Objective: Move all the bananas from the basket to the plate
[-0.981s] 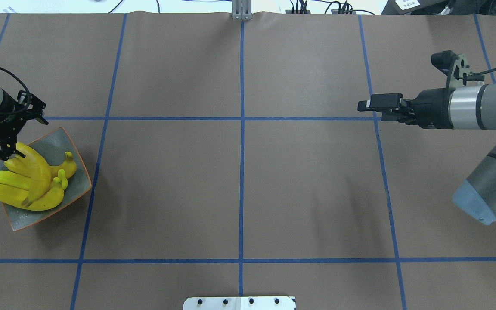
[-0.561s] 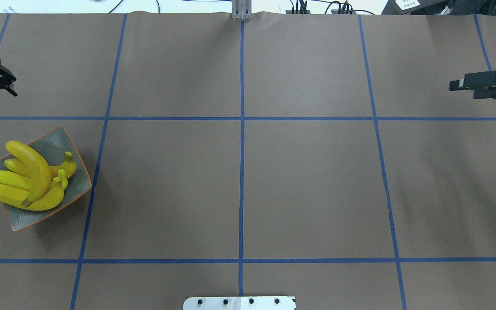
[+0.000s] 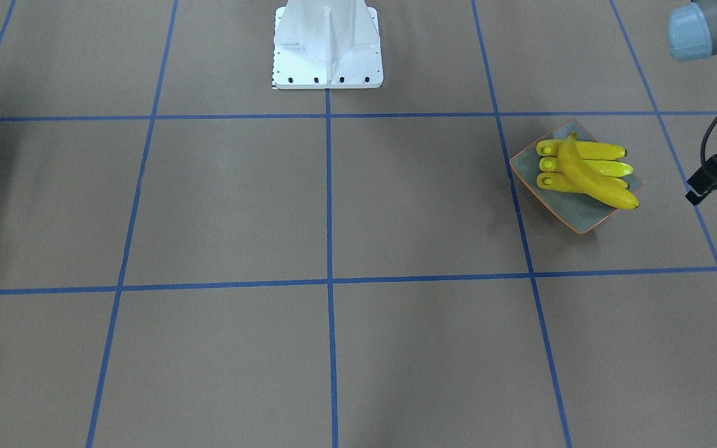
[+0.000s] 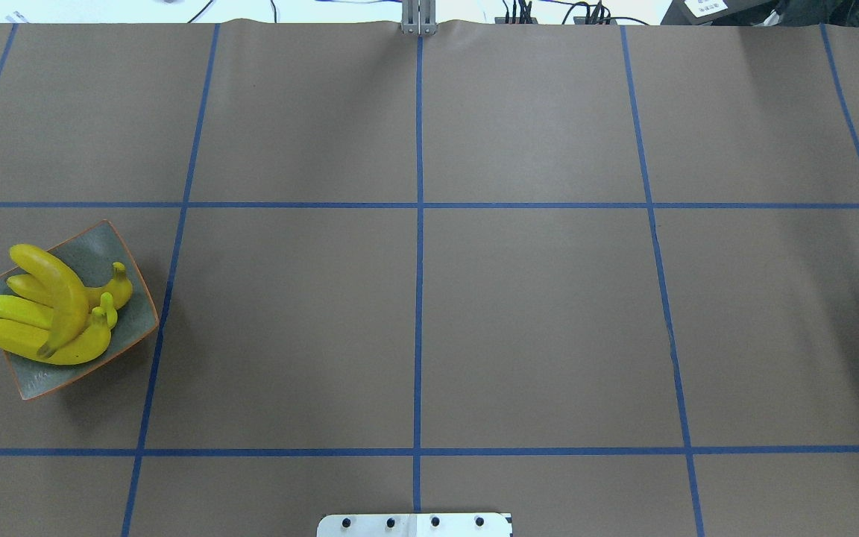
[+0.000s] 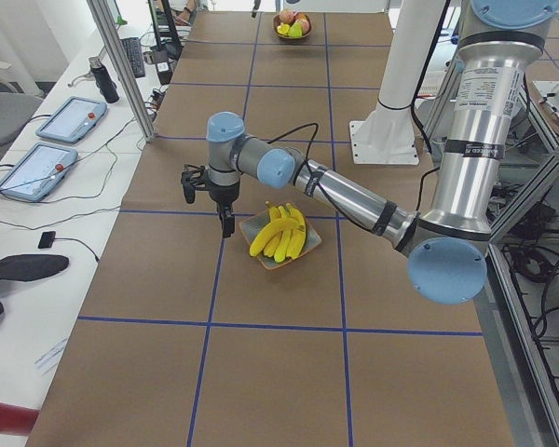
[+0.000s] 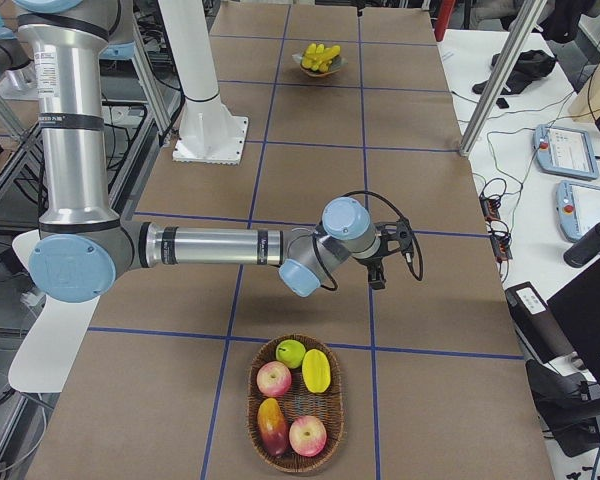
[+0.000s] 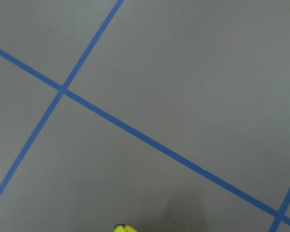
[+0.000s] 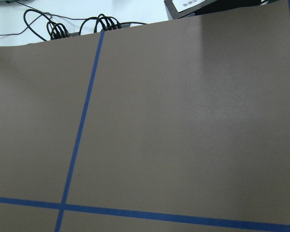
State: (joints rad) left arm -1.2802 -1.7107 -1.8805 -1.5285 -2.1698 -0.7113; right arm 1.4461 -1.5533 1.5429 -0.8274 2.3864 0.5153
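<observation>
Overhead exterior view has all four glossy yellow bananas (image 4: 57, 313) lying in the shallow squarish grey-green plate with its orange rim (image 4: 105, 242) at the table's left. Three lie side by side, long axes across the table and stems toward its centre, and the fourth crosses on top, dark end toward the robot. With seemingly no banana in the oval wicker basket (image 6: 252, 405), the transfer looks done and calls only for parking the arms; the left gripper (image 5: 225, 224) hangs beside the plate, the right gripper (image 6: 378, 277) near the basket, and their finger spread cannot be told.

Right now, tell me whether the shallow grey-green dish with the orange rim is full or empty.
Full: four glossy yellow bananas fill the orange-rimmed dish, three side by side, one laid across them.
</observation>
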